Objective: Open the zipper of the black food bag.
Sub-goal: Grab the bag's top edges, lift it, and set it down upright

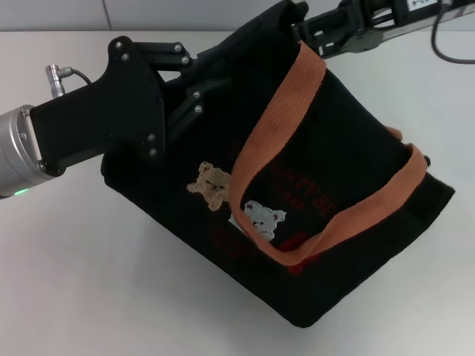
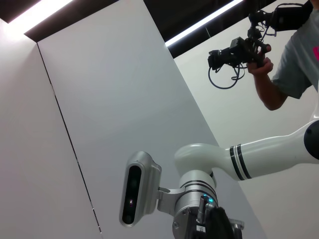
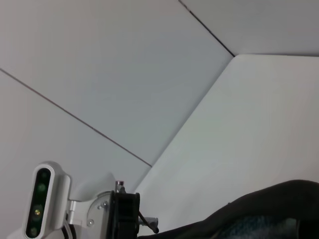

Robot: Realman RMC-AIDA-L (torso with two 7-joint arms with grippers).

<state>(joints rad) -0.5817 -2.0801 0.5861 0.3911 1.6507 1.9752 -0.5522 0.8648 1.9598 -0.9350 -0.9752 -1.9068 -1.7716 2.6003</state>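
Observation:
The black food bag [image 1: 326,222] is held tilted above the white table, its bear patches [image 1: 211,185] and orange-brown handles [image 1: 274,111] facing up. My left gripper [image 1: 194,80] reaches in from the left against the bag's upper left edge, and its tips merge with the black fabric. At the bag's far top corner sits my right gripper [image 1: 326,31]. The zipper is hidden in the head view. In the right wrist view, black fabric [image 3: 279,199] with a greyish lining [image 3: 249,226] shows, with the left arm's gripper [image 3: 124,216] beyond it.
The white table [image 1: 89,282] stretches around the bag. A black cable [image 1: 449,52] lies at the far right. The left wrist view shows the right arm [image 2: 259,154] and a person holding a camera [image 2: 239,50] behind it.

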